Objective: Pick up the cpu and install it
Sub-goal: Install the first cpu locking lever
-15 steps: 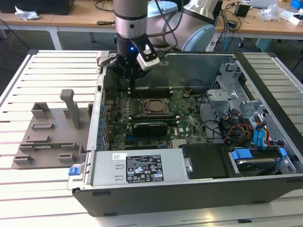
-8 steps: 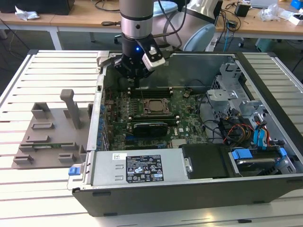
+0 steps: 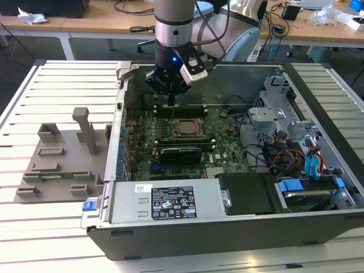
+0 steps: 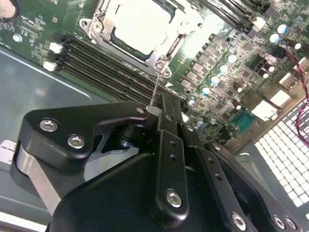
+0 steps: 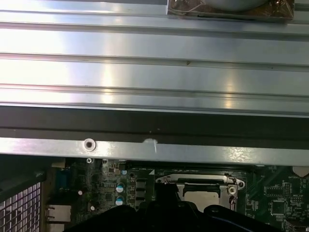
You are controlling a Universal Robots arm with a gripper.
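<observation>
One open computer case [image 3: 318, 227] takes up most of the exterior view, lying on a slatted metal table [image 3: 57, 85] with its front wall nearest us. Just behind that wall we see the labelled power supply [image 3: 170, 202], and past it the green motherboard [image 3: 222, 145].

Near the middle of the board sits the socket frame [image 3: 185, 128], and the cpu [image 3: 186, 128] lies flat inside it, its pale top showing dull and small from here. In the second wrist view the cpu [image 4: 140, 24] is brighter, ringed by the metal frame [image 4: 166, 65], though its far edge is cut off. In the first wrist view we catch only a strip of the cpu [image 5: 203, 195] above the dark body of the tool.

The gripper [image 3: 170, 94] hangs over the back of the board, just beyond the socket, under the grey arm [image 3: 173, 23]. In the second wrist view the gripper [image 4: 161, 113] has its black fingers [image 4: 169, 145] drawn together with nothing between them, the tips near the memory slots [image 4: 106, 67]. A thin wire lever [image 4: 155, 84] rises from the frame's corner toward the tips; we cannot tell whether they touch it.

Off to the exterior view's left, a grey fixture [image 3: 62, 165] rests on the table.
</observation>
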